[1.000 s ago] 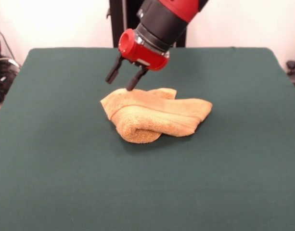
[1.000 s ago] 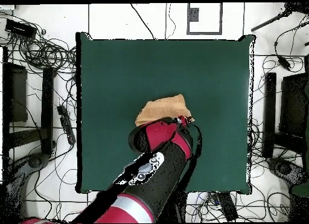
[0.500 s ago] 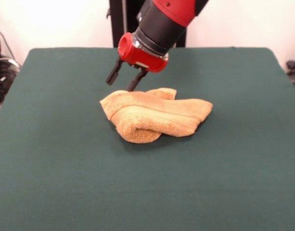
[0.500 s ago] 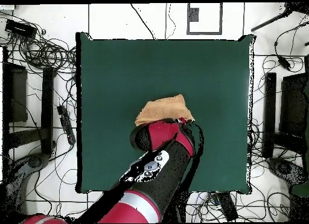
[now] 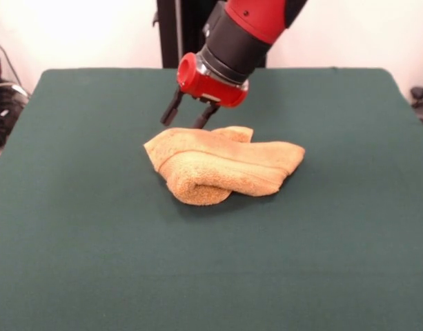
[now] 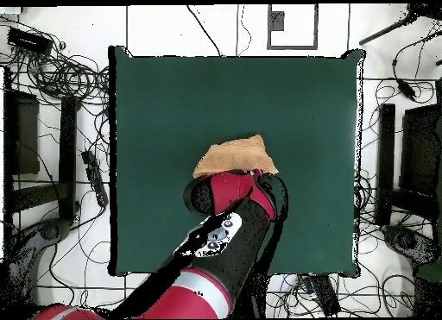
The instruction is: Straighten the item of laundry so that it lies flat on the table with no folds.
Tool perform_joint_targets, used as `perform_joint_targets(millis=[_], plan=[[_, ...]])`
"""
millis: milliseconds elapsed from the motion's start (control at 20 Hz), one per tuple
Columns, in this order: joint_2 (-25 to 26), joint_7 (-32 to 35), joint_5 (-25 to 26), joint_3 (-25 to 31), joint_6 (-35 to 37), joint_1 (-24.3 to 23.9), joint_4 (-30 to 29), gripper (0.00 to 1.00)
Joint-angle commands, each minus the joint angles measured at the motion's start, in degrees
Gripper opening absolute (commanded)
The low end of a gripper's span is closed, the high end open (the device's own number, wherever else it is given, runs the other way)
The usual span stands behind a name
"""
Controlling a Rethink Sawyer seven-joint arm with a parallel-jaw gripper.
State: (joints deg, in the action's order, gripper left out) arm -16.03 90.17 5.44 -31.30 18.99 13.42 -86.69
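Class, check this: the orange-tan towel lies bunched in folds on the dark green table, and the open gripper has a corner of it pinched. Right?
Not quite. In the front view the gripper hangs open just behind the towel, holding nothing. The towel does lie bunched in folds on the dark green table.

The arm [image 5: 246, 31] slants down, its tool [image 5: 189, 115] hanging with fingers parted

Off worktop, overhead view: tangled black cables [image 6: 60, 75] on white floor beyond the left edge. Dark equipment box [image 6: 420, 161] beyond the right edge. Black-outlined square marker [image 6: 292, 27] on floor past the top edge.
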Motion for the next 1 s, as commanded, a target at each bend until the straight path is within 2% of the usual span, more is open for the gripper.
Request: perform_joint_targets(millis=[50,400,750,1000], plan=[[0.55,10.13,-4.24,10.44,6.42,0.25,-0.14,1.0],[0.78,10.11,-4.36,10.23,6.97,0.74,0.51,1.0],[1.0,10.59,-1.72,5.35,1.96,4.22,2.02,1.0],[3.26,12.36,-0.47,0.42,-3.67,7.35,3.86,1.0]])
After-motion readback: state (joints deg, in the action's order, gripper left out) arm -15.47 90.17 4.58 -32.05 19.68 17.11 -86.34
